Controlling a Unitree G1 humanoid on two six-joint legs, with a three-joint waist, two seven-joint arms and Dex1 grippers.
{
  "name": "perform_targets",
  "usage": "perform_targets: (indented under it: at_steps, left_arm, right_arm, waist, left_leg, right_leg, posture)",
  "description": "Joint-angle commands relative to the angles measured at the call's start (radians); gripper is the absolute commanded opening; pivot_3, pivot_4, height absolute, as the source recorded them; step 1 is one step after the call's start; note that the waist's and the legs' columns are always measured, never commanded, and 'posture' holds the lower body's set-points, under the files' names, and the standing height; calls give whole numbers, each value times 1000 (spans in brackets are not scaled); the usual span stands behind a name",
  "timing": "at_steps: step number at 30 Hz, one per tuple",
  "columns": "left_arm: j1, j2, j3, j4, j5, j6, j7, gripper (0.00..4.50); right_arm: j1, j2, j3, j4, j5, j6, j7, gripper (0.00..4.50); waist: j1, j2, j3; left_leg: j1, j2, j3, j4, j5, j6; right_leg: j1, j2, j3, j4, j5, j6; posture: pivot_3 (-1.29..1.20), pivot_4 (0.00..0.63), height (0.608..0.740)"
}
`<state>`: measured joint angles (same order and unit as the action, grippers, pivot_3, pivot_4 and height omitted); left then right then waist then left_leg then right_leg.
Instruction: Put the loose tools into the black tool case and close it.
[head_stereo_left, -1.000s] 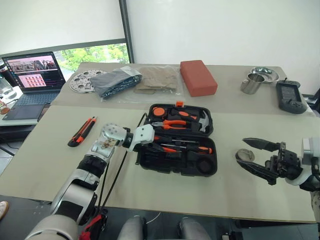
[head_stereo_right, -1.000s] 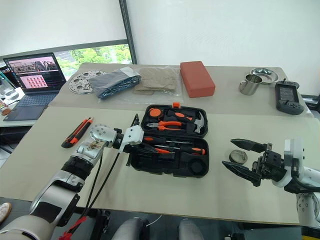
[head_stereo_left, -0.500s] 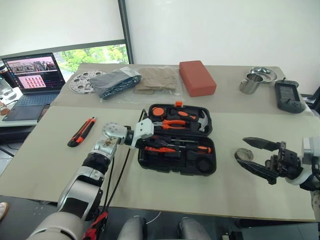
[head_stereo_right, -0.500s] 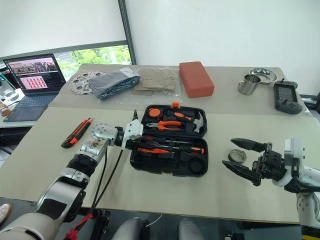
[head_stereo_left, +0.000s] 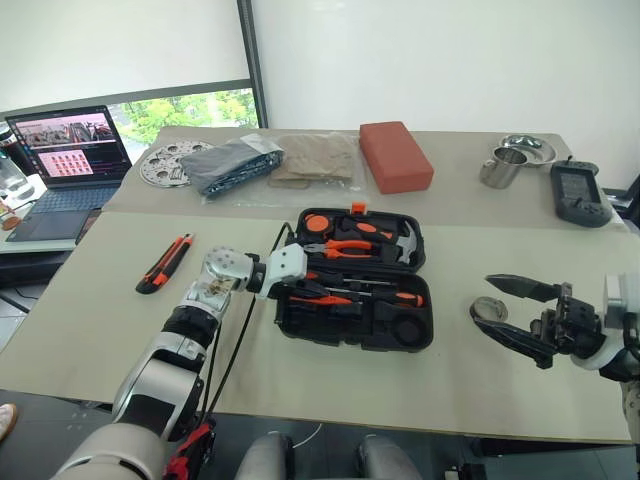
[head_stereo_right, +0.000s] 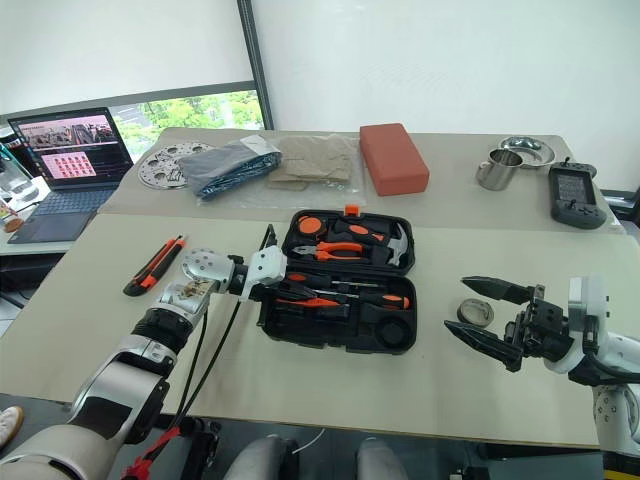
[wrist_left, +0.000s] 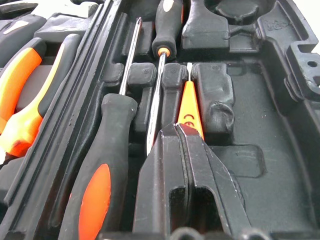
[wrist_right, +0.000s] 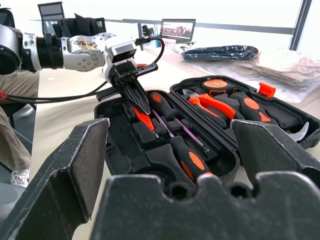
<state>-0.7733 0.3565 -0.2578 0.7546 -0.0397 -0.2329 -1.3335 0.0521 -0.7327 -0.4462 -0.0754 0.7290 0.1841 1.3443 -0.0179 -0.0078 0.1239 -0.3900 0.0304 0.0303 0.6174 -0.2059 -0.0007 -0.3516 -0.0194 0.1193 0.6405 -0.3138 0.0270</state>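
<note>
While the right gripper (head_stereo_right: 482, 315) hangs with its black fingers spread wide near the table's front right corner, a small dark tape roll (head_stereo_right: 476, 313) lies on the beige table (head_stereo_right: 420, 385) between them. At mid-table the open black moulded-plastic tool case (head_stereo_left: 356, 276) holds two orange-and-black-handled screwdrivers (wrist_left: 102, 170). The left gripper (wrist_left: 182, 137), fingers pressed together, pinches the small all-orange screwdriver (wrist_left: 190, 109) over a recess. Toward the left edge lies the orange-and-black utility knife (head_stereo_left: 165, 263); the red-brown rectangular block (head_stereo_left: 396, 155) sits beyond.
</note>
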Motion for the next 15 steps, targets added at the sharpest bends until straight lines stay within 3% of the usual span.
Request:
perform_targets:
  at_steps: [1,7,13,15]
  left_arm:
    - [-2,2,2,-2,9,-3,10,43]
    - [9,17,94,-170,-97,96,50,43]
    - [61,69,277,-394,-178,270,282,43]
    - [90,95,338,-441,-190,313,361,553]
  right_arm:
    - [-1,-12,-23,-31,20,1,-2,4500]
    - [-4,-21,-23,-28,23,9,4,4500]
    - [-44,-14,15,-26,28,22,14,4500]
    - [-59,-12,25,-20,29,27,23,4500]
  waist:
    - [0,0,0]
    - [-1,0,0]
    - [-6,0,0]
    - [-10,0,0]
  left_leg:
    - [0,0,0,0,0,0]
    - [-1,0,0,0,0,0]
    - [0,1,-2,0,0,0]
    - [1,2,-4,0,0,0]
  right_leg:
    - [0,0,0,0,0,0]
    - [0,0,0,0,0,0]
    - [-1,0,0,1,0,0]
    - [0,0,0,1,0,0]
  posture:
    - [0,150,740]
    - [0,150,740]
    - [0,150,740]
    - [0,150,740]
